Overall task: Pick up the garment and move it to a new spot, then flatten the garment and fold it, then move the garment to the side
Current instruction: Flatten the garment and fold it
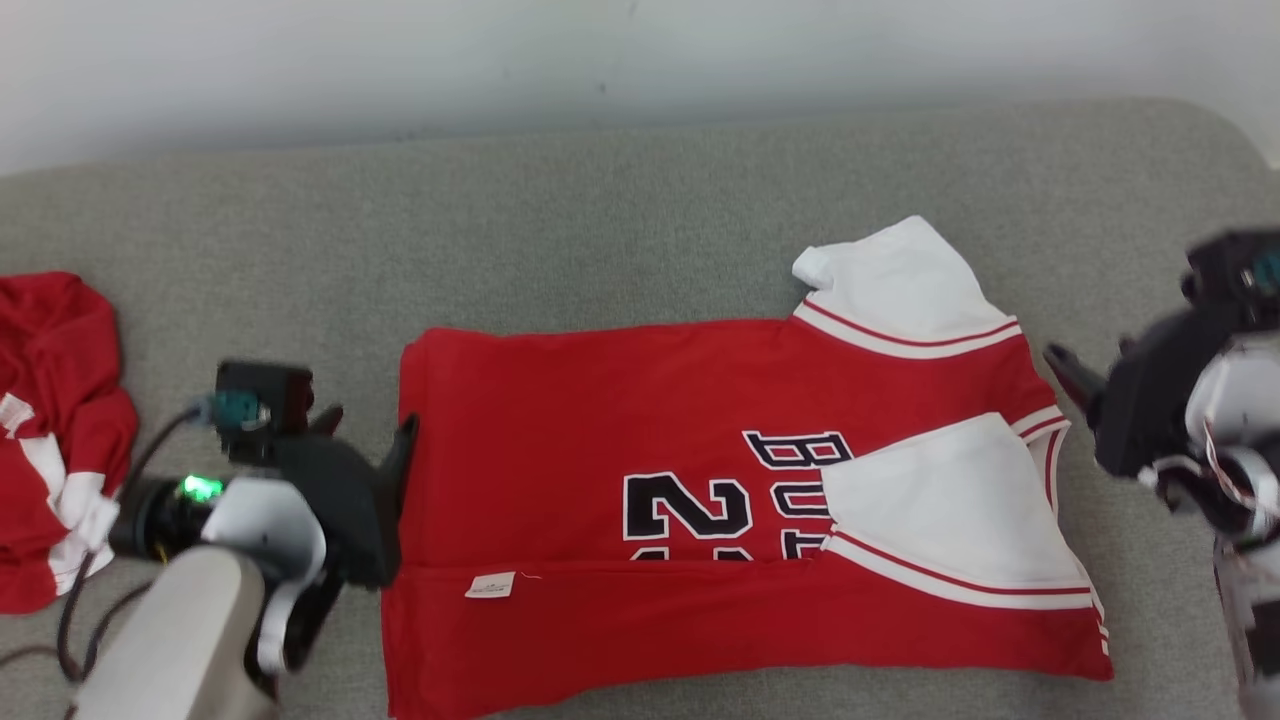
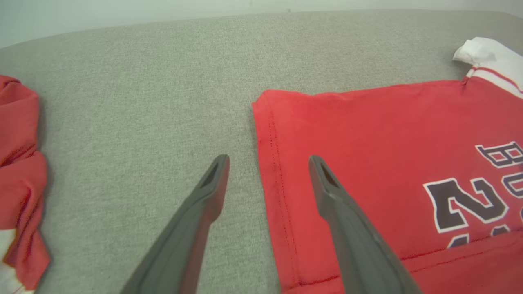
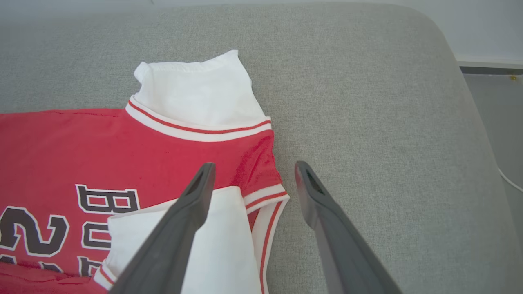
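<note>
A grey upholstered surface (image 1: pixel 620 230) with a rounded corner carried two garments. A red jersey (image 1: pixel 600 430) with white sleeves and black lettering lay flat on it, its near edge folded over lengthwise and one sleeve turned onto the chest. Well apart from the jersey, beyond its hem end, a crumpled red-and-white garment (image 1: pixel 50 400) lay bunched on the same fabric.

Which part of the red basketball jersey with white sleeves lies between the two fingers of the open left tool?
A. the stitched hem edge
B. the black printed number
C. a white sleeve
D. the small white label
A: in the left wrist view the left tool straddles the stitched hem edge of the red basketball jersey, one finger above the grey fabric surface, the other above red cloth.
</note>
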### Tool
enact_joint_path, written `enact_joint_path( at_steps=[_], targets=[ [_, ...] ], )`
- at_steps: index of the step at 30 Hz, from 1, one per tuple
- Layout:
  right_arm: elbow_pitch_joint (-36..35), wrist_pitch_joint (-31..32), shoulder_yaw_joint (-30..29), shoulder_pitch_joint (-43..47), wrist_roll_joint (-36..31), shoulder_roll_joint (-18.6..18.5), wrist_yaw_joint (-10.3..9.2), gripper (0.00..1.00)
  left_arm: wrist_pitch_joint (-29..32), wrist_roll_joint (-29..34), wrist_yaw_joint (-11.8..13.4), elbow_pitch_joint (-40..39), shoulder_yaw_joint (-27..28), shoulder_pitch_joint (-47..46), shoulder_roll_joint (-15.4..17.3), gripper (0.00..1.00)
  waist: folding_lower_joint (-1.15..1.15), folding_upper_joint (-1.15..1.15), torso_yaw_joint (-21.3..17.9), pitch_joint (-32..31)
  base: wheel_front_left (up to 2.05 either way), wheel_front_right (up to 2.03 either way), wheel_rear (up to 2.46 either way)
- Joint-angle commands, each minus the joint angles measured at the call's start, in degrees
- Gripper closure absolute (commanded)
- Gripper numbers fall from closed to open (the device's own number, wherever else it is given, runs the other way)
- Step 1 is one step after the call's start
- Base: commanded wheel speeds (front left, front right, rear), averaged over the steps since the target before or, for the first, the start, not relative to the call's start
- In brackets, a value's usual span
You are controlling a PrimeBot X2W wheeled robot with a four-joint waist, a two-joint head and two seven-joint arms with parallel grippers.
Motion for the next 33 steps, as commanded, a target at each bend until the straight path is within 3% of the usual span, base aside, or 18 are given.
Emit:
enact_joint_path(
  at_steps=[1,10,21,22,23,25,27,30,31,33],
  targets=[
    [1.99,0.2,2.41,-3.97,-0.08,-1.57,0.03,0.0,0.81,-0.84,-0.6,1.79,0.22,-3.34,-0.69,0.0,0.0,0.0,-0.75,3.09,0.0,0.0,0.0],
    [14.42,-4.66,10.96,-21.28,1.12,-3.26,0.03,0.0,6.56,0.24,-2.83,12.48,-1.88,-17.2,-1.65,0.0,0.0,0.0,-1.44,9.26,0.0,0.0,0.0],
    [23.58,-9.63,17.43,-28.72,3.53,-3.9,0.03,0.0,6.63,1.65,-4.11,20.56,-3.46,-23.87,-1.99,0.0,0.0,0.0,-1.59,12.26,0.0,0.0,0.0],
    [24.09,-9.76,17.74,-29.13,3.91,-3.95,0.03,0.0,7.02,1.45,-4.26,21.03,-3.57,-24.28,-2.18,0.04,0.0,0.0,-1.55,12.49,0.0,0.0,0.0],
    [24.52,-10.01,17.96,-29.54,4.37,-3.98,0.03,0.0,7.15,1.0,-4.43,21.38,-3.59,-24.47,-2.51,0.17,0.0,0.0,-1.49,12.72,0.0,0.0,0.0],
    [25.36,-10.5,18.34,-30.35,4.91,-4.16,0.03,0.0,8.11,0.77,-4.64,22.01,-4.0,-24.64,-2.96,0.26,0.0,0.0,-1.35,13.07,0.0,0.0,0.0],
    [26.0,-10.82,18.98,-30.93,5.35,-4.33,0.03,0.0,8.71,0.31,-5.08,22.16,-4.3,-24.65,-3.27,0.17,0.0,0.0,-1.24,13.2,0.0,0.0,0.0],
    [26.52,-11.27,19.43,-31.55,5.75,-4.66,0.03,0.0,9.7,-0.11,-5.7,22.26,-4.87,-24.61,-3.62,0.18,0.0,0.0,-1.13,13.33,0.0,0.0,0.0],
    [26.82,-11.37,19.7,-31.8,6.03,-4.81,0.03,0.0,10.12,-0.12,-6.11,22.28,-5.2,-24.51,-3.67,0.27,0.0,0.0,-1.08,13.43,0.0,0.0,0.0],
    [27.39,-11.72,20.06,-32.35,6.31,-4.89,0.03,0.0,11.12,-0.44,-6.5,22.42,-5.72,-24.18,-3.81,0.55,0.0,0.0,-1.0,13.77,0.0,0.0,0.0]
  ],
)
